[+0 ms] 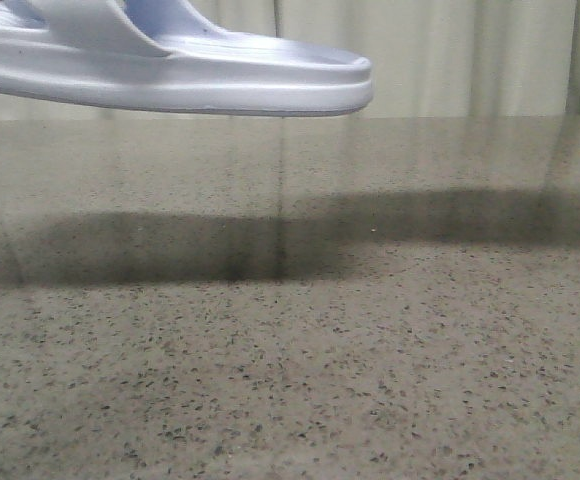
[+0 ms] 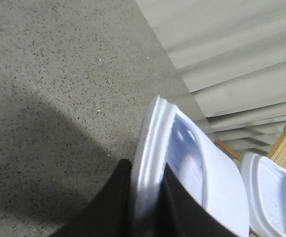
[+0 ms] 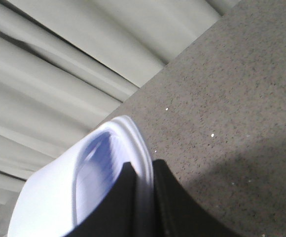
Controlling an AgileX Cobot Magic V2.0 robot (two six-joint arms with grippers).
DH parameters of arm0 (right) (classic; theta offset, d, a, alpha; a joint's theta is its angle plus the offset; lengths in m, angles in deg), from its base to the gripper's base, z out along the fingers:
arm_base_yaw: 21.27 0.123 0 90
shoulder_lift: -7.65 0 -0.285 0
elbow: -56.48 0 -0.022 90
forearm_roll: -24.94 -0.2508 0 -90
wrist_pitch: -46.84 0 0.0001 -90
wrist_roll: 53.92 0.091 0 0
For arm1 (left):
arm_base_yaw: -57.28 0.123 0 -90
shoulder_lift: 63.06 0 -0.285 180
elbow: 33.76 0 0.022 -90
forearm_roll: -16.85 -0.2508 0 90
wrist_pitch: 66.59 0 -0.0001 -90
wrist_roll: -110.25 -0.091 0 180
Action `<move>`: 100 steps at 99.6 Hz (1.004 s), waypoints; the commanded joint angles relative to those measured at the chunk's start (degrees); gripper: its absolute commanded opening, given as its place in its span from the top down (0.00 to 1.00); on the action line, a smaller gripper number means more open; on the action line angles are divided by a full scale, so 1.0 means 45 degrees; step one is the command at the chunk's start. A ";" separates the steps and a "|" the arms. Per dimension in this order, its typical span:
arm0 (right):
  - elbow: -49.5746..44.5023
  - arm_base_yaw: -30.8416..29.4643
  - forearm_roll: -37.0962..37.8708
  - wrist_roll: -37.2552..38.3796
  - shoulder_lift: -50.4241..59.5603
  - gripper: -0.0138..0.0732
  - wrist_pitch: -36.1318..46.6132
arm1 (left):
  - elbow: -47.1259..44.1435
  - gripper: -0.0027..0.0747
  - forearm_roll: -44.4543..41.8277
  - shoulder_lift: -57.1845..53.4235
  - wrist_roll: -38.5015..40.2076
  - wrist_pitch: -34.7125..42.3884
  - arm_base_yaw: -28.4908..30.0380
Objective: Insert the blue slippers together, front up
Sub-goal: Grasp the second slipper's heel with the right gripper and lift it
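Note:
One pale blue slipper (image 1: 220,80) hangs in the air at the top left of the front view, lying level above the table; no gripper shows there. In the left wrist view my left gripper (image 2: 148,173) is shut on the thick sole edge of a slipper (image 2: 192,163), with one black finger on each side. The second slipper (image 2: 273,197) shows close beside it. In the right wrist view my right gripper (image 3: 143,170) is shut on the sole edge of a slipper (image 3: 59,192), held above the table. Both slippers are fairly clear in outline.
The speckled grey stone table (image 1: 290,350) lies below, with long shadows across it. Pale curtains (image 1: 450,50) hang behind its far edge. A wooden frame (image 2: 283,145) shows past the table in the left wrist view.

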 commanded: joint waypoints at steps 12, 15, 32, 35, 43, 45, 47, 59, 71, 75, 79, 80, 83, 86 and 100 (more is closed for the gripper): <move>0.0382 -0.0044 -0.1019 -0.0273 0.0292 0.96 0.0016 | 0.0448 0.94 0.0847 -0.0080 -0.0018 -0.0303 -0.0107; 0.0382 -0.0044 -0.1135 -0.0363 0.0292 0.96 -0.0057 | 0.0448 0.94 0.0873 -0.0080 -0.0018 -0.0332 -0.0107; 0.0332 -0.0044 -0.2193 -0.1236 0.0292 0.96 -0.0417 | 0.0448 0.94 0.1160 -0.0080 -0.0018 -0.0582 -0.0107; 0.0332 -0.0044 -0.2253 -0.1348 0.0292 0.96 -0.0454 | 0.0448 0.94 0.1252 -0.0080 -0.0018 -0.0630 -0.0107; 0.0310 -0.0044 -0.2287 -0.1362 0.0292 0.96 -0.0502 | 0.0448 0.94 0.1381 -0.0080 -0.0018 -0.0723 -0.0107; 0.0282 -0.0044 -0.2309 -0.1362 0.0292 0.96 -0.0521 | 0.0448 0.94 0.1381 -0.0080 -0.0018 -0.0744 -0.0107; 0.0260 -0.0044 -0.2318 -0.1362 0.0292 0.96 -0.0521 | 0.0448 0.94 0.1381 -0.0080 -0.0018 -0.0752 -0.0107; -0.0058 -0.0044 -0.2972 -0.1772 0.0292 0.96 -0.0609 | 0.0448 0.94 0.1803 -0.0080 -0.0018 -0.1025 -0.0107; -0.0323 -0.0044 -0.3929 -0.2507 0.0292 0.96 -0.0703 | 0.0448 0.94 0.2074 -0.0080 -0.0018 -0.1206 -0.0107; -0.0322 -0.0044 -0.4087 -0.2661 0.0292 0.96 -0.0725 | 0.0448 0.94 0.2174 -0.0080 -0.0018 -0.1284 -0.0107; -0.0322 -0.0044 -0.4177 -0.2779 0.0292 0.96 -0.0725 | 0.0448 0.94 0.2328 -0.0080 -0.0018 -0.1382 -0.0107; -0.0325 -0.0044 -0.4215 -0.2813 0.0292 0.96 -0.0725 | 0.0448 0.94 0.2352 -0.0080 -0.0018 -0.1414 -0.0107; -0.0325 -0.0044 -0.4279 -0.2810 0.0292 0.96 -0.0763 | 0.0448 0.94 0.2491 -0.0080 -0.0018 -0.1477 -0.0107; -0.0325 -0.0044 -0.4301 -0.2836 0.0292 0.96 -0.0759 | 0.0448 0.94 0.2557 -0.0080 -0.0018 -0.1566 -0.0107; -0.0325 -0.0044 -0.4388 -0.2924 0.0292 0.96 -0.0850 | 0.0448 0.94 0.2725 -0.0080 -0.0018 -0.1709 -0.0107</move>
